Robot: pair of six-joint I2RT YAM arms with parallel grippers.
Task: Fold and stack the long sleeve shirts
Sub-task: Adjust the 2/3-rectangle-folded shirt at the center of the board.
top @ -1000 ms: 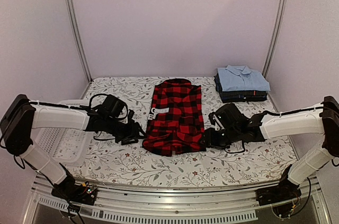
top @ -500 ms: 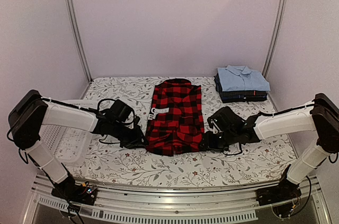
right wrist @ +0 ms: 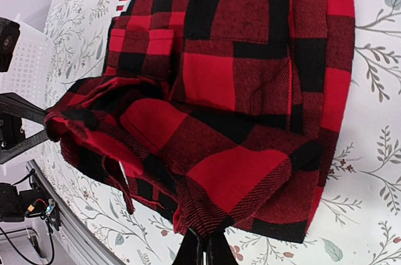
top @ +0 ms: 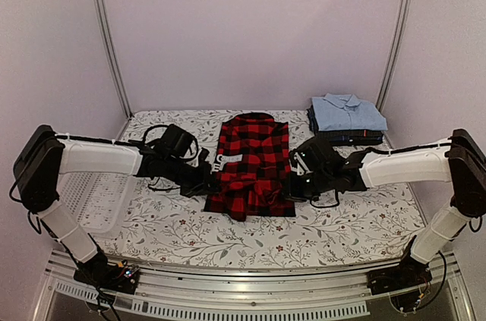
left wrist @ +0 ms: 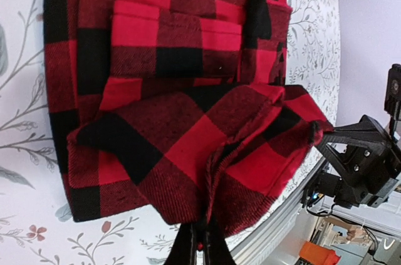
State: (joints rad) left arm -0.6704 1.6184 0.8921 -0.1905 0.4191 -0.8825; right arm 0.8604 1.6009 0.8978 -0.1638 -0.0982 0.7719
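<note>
A red-and-black buffalo-check shirt (top: pixel 251 165) lies lengthwise mid-table, collar toward the back wall. Its near hem lies flat on the cloth at both corners, with loose fabric bunched and raised over it. My left gripper (top: pixel 208 182) is shut on the left part of this loose fabric; in the left wrist view (left wrist: pixel 202 240) the fabric (left wrist: pixel 188 133) folds up out of the pinched jaws. My right gripper (top: pixel 291 186) is shut on the right part, with checked fabric (right wrist: pixel 250 121) rising from its closed tips (right wrist: pixel 203 243). A folded stack sits at the back right: a light blue collared shirt (top: pixel 346 113) on top of dark navy ones (top: pixel 348 137).
A white mesh basket (top: pixel 95 196) stands at the table's left edge, under my left arm. The table wears a floral cloth (top: pixel 334 226). Metal posts (top: pixel 106 33) rise at both back corners, and the table's front rail (top: pixel 243 291) runs along the bottom.
Both grippers moved inward and shut on loose fabric over the shirt's hem. The loose fabric has lifted and shifted a little toward the collar.
</note>
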